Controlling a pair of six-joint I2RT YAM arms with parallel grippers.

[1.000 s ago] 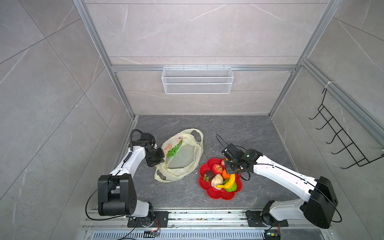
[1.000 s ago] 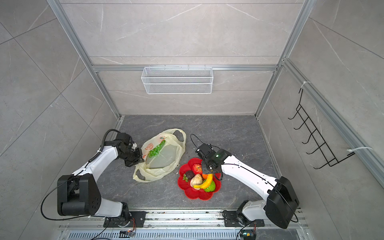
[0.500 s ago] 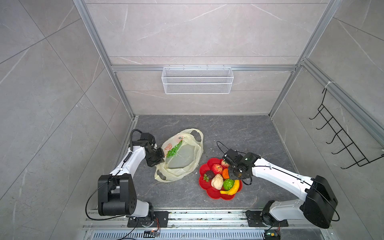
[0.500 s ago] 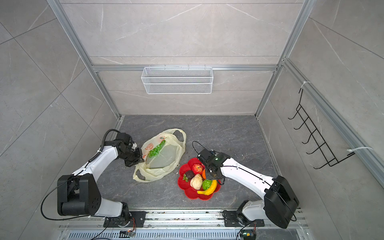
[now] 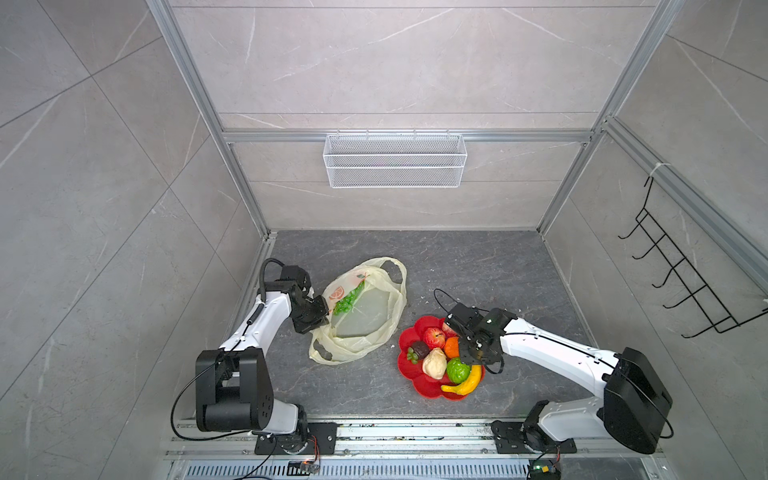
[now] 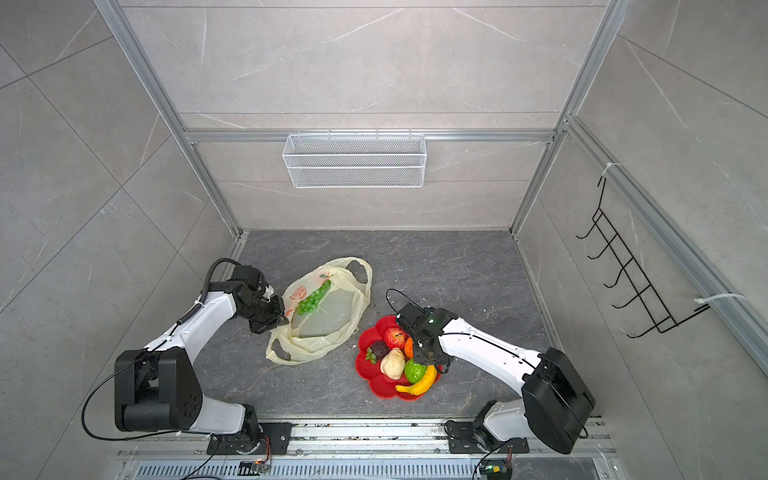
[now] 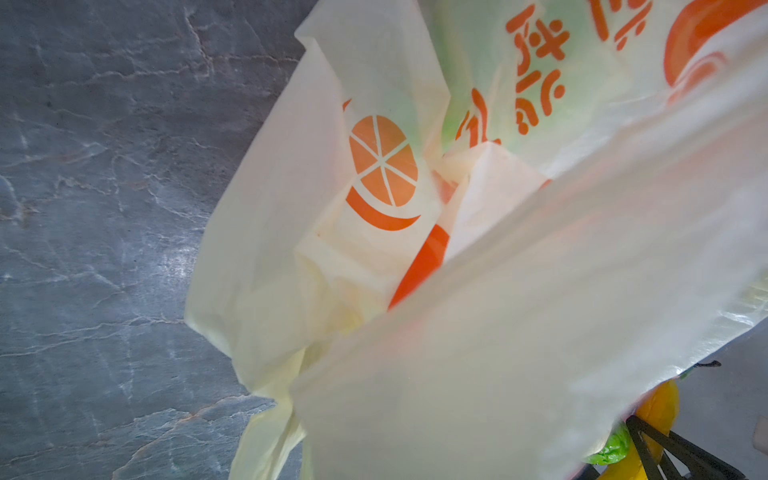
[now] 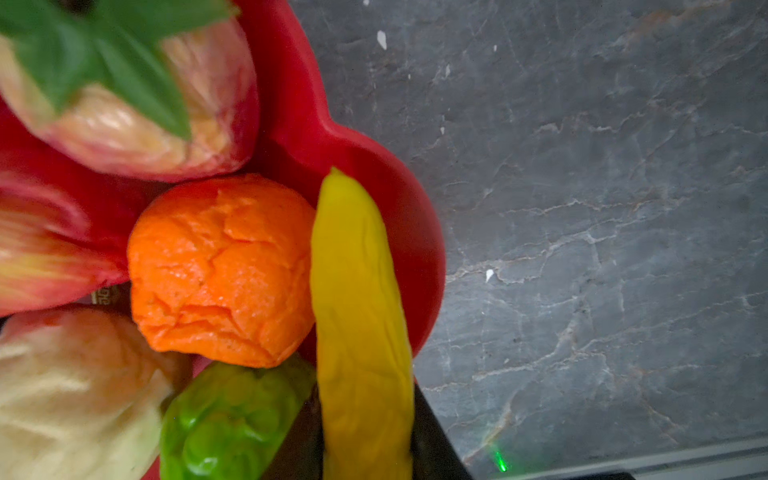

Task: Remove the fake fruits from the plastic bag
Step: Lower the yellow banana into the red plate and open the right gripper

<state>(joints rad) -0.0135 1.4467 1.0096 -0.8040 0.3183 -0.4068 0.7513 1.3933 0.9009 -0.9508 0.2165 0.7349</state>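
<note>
On the grey table [image 5: 478,270], left of the middle: plastic bag [image 5: 353,345] [image 6: 307,347], slack and crumpled, its 2 loop handles spread flat. Inside it, in both top views, showing against the pale film: green grape bunch [image 5: 348,300] [image 6: 313,300], on the side nearest the left arm.

At the bag's left edge: left gripper [image 5: 322,318] [image 6: 280,318], jaws closed tight on a fold of the film. In the left wrist view, the same bag [image 7: 457,374] right up against the lens, with orange-slice print on it.

Near the bag on its right, not touching it: red flower-shaped plate [image 5: 424,390] [image 6: 374,386] [image 8: 374,174]. Heaped on it:
- red apple [image 5: 434,336] [image 6: 395,337]
- dark brown fruit [image 5: 422,350] [image 6: 378,348]
- cream fruit [image 5: 434,363] [image 6: 392,362] [image 8: 75,395]
- orange [image 5: 452,347] [image 6: 409,347] [image 8: 220,270]
- green bumpy fruit [image 5: 457,370] [image 6: 413,370] [image 8: 228,419]
- pink-and-yellow fruit under green leaves, blurred, in the right wrist view

Along the plate's front-right rim, touching the orange and the green bumpy fruit: yellow banana [image 5: 465,383] [image 6: 419,384] [image 8: 357,311].

Over the plate's right side, pointing down: right gripper [image 5: 473,361] [image 6: 430,361], jaws narrow, with 1 of the dark fingers [image 8: 436,449] against each side of the banana's end.
</note>
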